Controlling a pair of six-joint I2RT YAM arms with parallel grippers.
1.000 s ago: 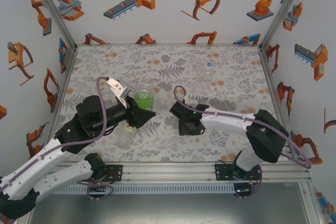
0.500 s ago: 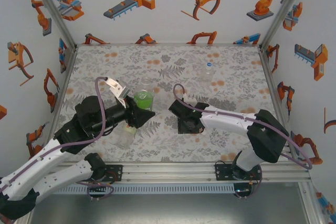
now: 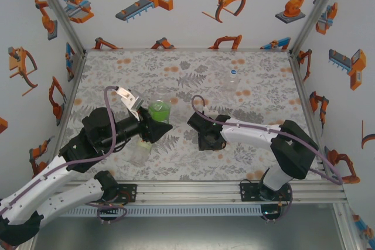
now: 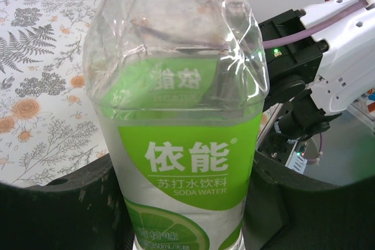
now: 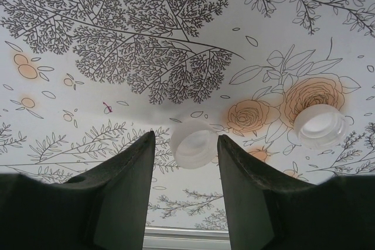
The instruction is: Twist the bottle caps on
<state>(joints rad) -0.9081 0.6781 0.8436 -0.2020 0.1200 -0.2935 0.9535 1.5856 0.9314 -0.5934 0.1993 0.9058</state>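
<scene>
Near the left arm, clear bottle [image 3: 139, 154]: it is on the desk [image 3: 105, 80], just beside the arm's wrist; whether it stands upright I cannot tell.
Left gripper [image 3: 153, 126]: jaws clamped on the lower body of the green-label bottle [image 4: 187, 162], which is held upright.
Right gripper [image 5: 186, 140]: jaws apart, low over the desk.
White cap [image 5: 195, 147]: lies on the desk between the right jaws.
Second cap [image 5: 319, 126]: lies near the first one, apart from it, on an orange flower print.
Far bottle [image 3: 233, 78]: toward the back of the desk, well apart from both arms.
</scene>
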